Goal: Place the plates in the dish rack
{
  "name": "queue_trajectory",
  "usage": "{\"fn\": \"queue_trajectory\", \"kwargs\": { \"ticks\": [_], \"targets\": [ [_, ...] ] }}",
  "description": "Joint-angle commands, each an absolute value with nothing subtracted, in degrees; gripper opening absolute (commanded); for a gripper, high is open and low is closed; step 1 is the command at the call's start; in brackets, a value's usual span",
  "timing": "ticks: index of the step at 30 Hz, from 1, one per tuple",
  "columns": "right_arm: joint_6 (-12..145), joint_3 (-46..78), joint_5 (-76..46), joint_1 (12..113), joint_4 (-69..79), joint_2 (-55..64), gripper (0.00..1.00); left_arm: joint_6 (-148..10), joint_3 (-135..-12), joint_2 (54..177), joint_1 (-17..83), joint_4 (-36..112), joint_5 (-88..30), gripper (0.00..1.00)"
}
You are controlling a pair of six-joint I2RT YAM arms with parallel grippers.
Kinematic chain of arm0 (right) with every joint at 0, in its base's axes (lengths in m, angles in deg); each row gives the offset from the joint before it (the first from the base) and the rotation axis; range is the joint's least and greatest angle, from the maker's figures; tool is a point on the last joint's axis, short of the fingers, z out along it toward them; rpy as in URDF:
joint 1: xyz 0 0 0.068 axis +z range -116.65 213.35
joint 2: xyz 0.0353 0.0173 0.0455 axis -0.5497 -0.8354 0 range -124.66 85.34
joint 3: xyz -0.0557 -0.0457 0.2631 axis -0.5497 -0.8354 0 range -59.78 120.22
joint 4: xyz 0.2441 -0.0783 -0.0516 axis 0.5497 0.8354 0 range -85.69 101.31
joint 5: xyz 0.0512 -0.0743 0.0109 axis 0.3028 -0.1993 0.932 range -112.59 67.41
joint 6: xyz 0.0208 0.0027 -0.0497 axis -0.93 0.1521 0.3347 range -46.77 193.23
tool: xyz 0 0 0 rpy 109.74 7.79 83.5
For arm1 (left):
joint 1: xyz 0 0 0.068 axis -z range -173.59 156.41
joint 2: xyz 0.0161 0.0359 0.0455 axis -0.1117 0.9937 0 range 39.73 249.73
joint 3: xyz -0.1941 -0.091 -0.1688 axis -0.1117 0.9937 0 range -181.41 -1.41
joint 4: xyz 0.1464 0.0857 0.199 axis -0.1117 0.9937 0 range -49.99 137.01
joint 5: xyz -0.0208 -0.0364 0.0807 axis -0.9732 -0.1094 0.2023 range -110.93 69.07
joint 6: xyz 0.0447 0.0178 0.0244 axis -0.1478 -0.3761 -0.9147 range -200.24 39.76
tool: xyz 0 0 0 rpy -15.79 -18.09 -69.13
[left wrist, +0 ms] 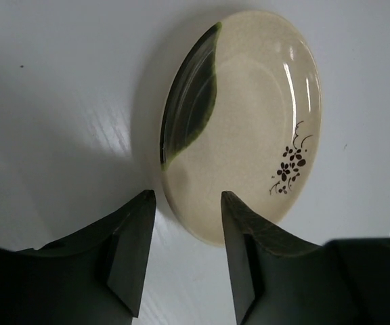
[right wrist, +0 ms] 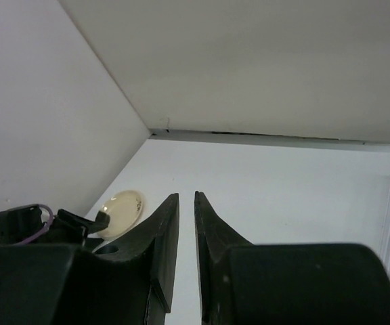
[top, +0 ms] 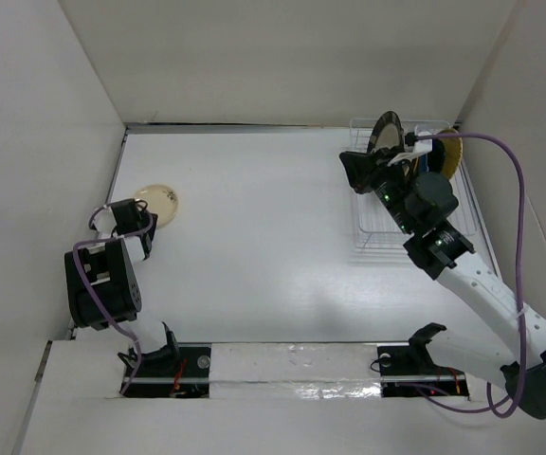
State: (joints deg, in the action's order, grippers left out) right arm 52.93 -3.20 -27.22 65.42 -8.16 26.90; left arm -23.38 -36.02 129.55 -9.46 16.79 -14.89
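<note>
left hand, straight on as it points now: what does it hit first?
The cream plate: its near rim lies just ahead of the left hand, in line with its gap. Depth is unclear; the table might come first.

White tbl (top: pixel 273 265), plain white walls (top: pixel 282 57), even light

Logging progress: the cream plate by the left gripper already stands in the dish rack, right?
No: the cream plate lies flat on the table by the left gripper, far from the dish rack at the right, as the top view shows.
</note>
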Motion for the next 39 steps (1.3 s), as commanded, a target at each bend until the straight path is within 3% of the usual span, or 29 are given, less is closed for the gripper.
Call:
{"fn": "queue_trajectory", "kwargs": {
  "ticks": [1, 5, 9, 12, 18, 22, 32, 39],
  "targets": [
    [54.4, -2.8, -30.1, 64.5, -10.2, 29.3, 0.21, -23.0, -38.4, 131.0, -9.7, 15.1, -16.1, 0.39],
    [54.5, -3.6, -30.9, 61.7, -9.1, 31.1, 0.21, -22.5, -38.4, 131.3, -9.7, 13.6, -15.7, 0.28],
    [52.4, -3.9, -24.9, 61.0, -9.9, 29.4, 0.21, -22.8, -39.1, 132.4, -9.7, 13.1, -15.0, 0.00],
    [51.4, -4.0, -23.0, 61.6, -11.0, 28.2, 0.22, -23.4, -38.2, 132.4, -9.7, 11.1, -14.5, 0.00],
    [50.6, -1.4, -17.4, 62.9, -11.6, 22.7, 0.36, -22.6, -30.3, 124.2, -8.7, -0.5, -16.5, 0.00],
    [51.3, 1.6, -15.8, 66.7, -10.5, 16.1, 0.37, -22.8, -30.8, 120.4, -7.2, 0.8, -15.6, 0.00],
    [52.5, 1.7, -18.2, 69.1, -12.2, 15.0, 0.38, -22.2, -30.3, 122.4, -7.2, -0.3, -20.6, 0.00],
    [52.2, 7.8, -15.5, 70.3, -7.8, 4.7, 0.77, -22.0, -26.8, 114.0, 1.8, -5.8, -28.4, 0.00]
  ]
}}
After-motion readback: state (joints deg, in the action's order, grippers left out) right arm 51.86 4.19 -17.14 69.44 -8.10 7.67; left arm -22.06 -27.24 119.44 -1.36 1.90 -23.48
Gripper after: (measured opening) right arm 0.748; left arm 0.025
